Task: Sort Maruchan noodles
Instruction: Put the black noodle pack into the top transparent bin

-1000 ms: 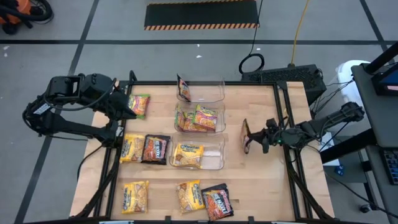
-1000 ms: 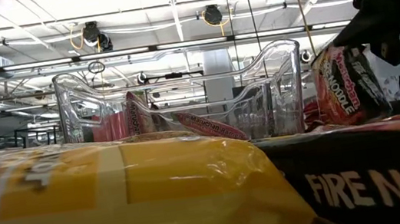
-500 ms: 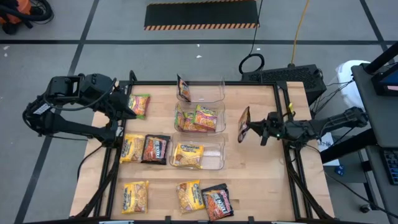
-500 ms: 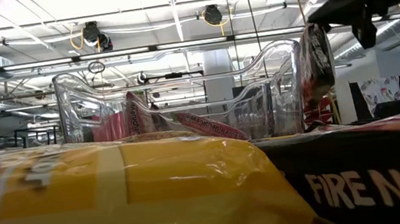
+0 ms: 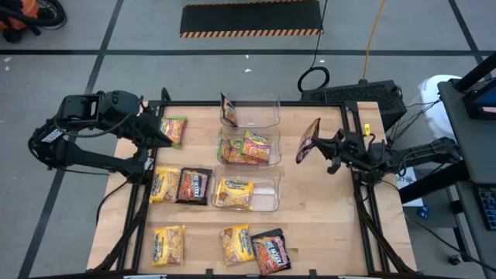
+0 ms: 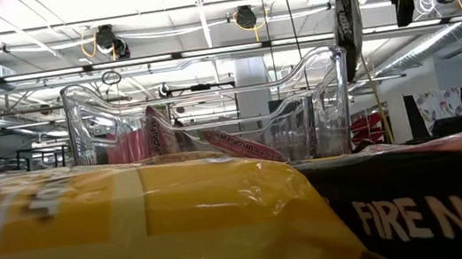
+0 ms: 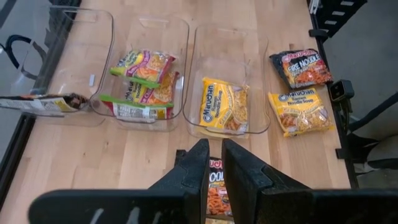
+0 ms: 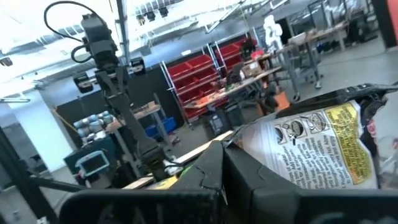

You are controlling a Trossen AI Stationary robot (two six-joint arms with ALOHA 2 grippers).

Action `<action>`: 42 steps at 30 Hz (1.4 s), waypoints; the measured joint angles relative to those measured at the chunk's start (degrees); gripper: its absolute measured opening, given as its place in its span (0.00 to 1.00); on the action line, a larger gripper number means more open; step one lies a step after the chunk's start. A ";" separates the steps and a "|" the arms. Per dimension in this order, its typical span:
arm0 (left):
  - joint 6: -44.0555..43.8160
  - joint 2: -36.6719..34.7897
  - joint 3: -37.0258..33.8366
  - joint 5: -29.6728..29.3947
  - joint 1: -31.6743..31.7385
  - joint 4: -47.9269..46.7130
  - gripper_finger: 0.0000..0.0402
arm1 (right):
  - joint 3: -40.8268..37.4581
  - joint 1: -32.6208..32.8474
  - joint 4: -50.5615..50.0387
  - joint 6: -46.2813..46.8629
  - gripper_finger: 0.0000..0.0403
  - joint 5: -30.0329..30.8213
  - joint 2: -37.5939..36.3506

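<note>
- The right gripper (image 5: pixel 319 144), right of centre in the high view, has its fingers pressed onto a dark ramen packet (image 5: pixel 308 141), held in the air beside the clear bins (image 5: pixel 267 159).
- The left gripper (image 5: pixel 164 138), at the upper left of the table (image 5: pixel 325 225), hangs by a green-yellow packet (image 5: pixel 173 131); whether its fingers are spread or pressed together, I cannot tell.
- Other packets lie in the bins and along the table's lower part.

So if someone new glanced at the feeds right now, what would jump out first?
The right gripper holding a dark brown-red glossy noodle packet in the air, right of the row of three clear plastic bins. Next, the loose yellow packets and dark packets lying on the wooden table, with the left gripper hovering beside a green-yellow packet.
</note>
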 joint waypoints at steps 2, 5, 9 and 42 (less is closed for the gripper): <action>0.00 0.00 0.00 0.02 0.01 -0.02 0.12 | 0.00 -0.67 0.65 -1.00 0.00 -0.02 0.54; -0.04 0.00 0.00 0.01 0.01 -0.02 0.12 | 1.35 -1.72 -0.44 -1.90 0.00 -0.41 2.39; -0.04 0.00 0.00 0.02 -0.01 -0.02 0.12 | 5.81 -3.98 -3.11 -5.24 0.00 -3.86 6.79; -1.57 0.02 0.00 0.11 0.01 -0.13 0.12 | 34.71 -37.96 -9.05 -13.35 0.00 -43.66 45.96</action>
